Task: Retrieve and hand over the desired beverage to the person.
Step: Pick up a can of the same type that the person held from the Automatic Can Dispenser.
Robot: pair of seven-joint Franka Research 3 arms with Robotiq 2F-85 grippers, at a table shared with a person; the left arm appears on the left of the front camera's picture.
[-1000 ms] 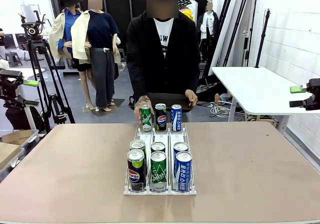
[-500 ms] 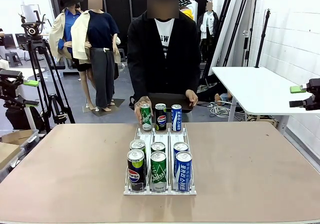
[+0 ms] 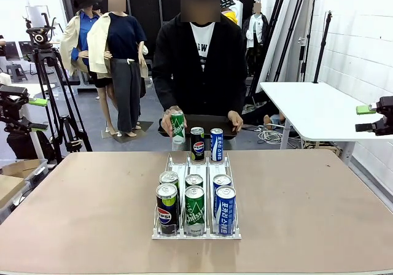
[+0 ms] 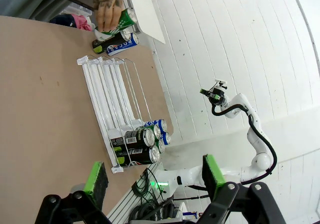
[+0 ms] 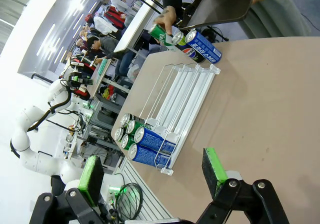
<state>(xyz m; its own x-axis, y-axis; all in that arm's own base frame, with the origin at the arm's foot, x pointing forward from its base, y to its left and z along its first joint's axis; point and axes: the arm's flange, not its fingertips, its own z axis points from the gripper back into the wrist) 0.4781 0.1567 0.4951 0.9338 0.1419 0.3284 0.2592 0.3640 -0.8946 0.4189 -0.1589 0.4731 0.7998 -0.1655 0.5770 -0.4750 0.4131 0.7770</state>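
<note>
left end effector (image 4: 154,178) hangs with its fingers apart. at the counter's (image 3: 73,201) far side the person (image 3: 198,66) holds a green can (image 3: 177,126) in one hand (image 3: 166,122), just above the rack's (image 3: 184,164) far end. right end effector (image 5: 152,176) is likewise apart.

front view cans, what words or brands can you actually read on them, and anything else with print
"pepsi": front black can.
"hilsu", part of a word that wraps round: front green can.
Korean lettering, too small to spell out: front blue can.
"POCARI": far blue can, in the left wrist view.
"SW", cut off by the jacket: T-shirt.
Held green can: print too blurred to read.
</note>
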